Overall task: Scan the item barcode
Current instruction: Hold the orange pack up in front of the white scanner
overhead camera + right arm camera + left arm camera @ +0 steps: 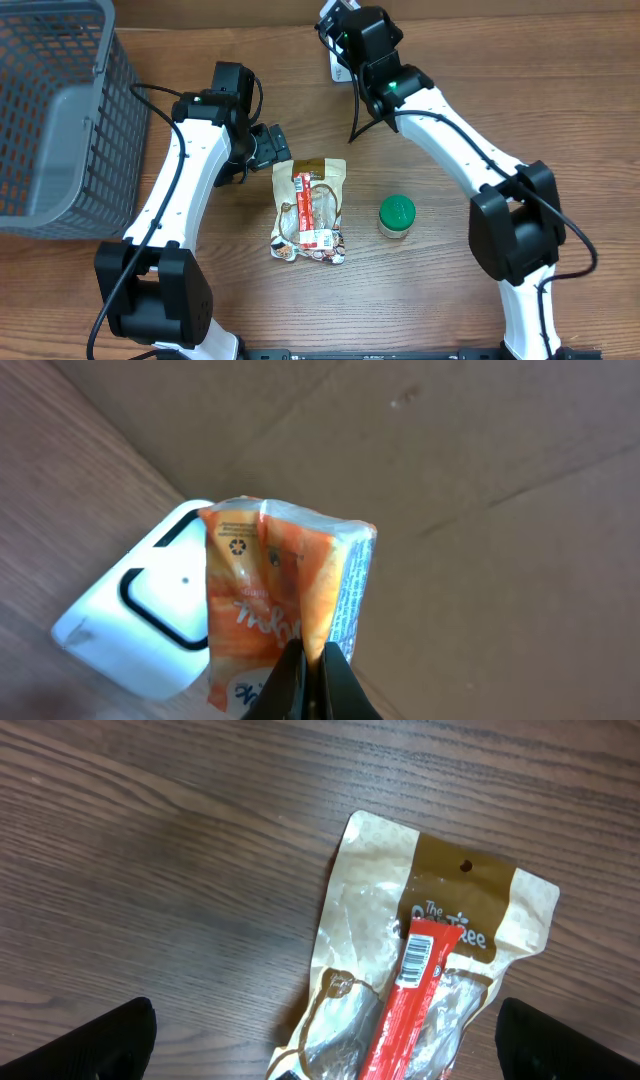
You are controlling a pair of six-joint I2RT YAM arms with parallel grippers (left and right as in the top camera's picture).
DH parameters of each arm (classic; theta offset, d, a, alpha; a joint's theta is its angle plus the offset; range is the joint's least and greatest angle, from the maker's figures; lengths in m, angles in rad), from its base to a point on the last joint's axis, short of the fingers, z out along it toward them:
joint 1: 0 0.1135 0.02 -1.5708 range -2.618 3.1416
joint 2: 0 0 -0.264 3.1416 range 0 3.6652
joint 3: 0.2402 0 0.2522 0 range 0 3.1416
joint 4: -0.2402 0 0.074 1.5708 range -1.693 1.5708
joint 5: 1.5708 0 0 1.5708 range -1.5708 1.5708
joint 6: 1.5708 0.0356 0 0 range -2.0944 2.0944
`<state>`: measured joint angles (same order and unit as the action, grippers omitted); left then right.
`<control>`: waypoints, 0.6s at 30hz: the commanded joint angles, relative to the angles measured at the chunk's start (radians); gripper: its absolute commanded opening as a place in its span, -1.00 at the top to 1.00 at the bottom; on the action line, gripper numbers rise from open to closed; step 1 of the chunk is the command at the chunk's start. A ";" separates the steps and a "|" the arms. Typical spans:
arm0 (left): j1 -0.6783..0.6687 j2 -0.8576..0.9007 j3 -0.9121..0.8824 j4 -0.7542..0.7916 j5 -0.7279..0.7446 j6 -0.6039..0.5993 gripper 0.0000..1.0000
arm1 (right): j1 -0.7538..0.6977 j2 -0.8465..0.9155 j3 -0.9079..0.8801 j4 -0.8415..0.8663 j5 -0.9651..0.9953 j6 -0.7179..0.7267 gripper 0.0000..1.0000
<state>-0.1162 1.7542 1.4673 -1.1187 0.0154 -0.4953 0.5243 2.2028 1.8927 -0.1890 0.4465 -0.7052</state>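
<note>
While the left gripper point(275, 150) gapes wide, the right gripper point(310, 665) clamps an orange packet point(270, 590).

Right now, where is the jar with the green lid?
In the overhead view, the jar stands right of centre, between the snack pouch and the right arm.

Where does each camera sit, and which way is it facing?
Overhead: above the table, looking straight down; left arm, right arm, grey mesh basket.
Left wrist: looks down on the tan plastic snack pouch; open left tool's fingertips at the bottom corners.
Right wrist: looks past the shut right tool at the orange packet it pinches and a white scanner-like block.
Shared: overhead and left wrist both show the pouch.
</note>
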 commanded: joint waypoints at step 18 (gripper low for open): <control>-0.002 -0.023 0.021 0.001 0.003 -0.006 -1.00 | 0.015 0.184 0.019 0.390 0.058 -0.323 0.92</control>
<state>-0.1162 1.7542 1.4673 -1.1187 0.0154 -0.4950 0.5327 2.3650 1.8923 0.1917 0.4911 -0.9977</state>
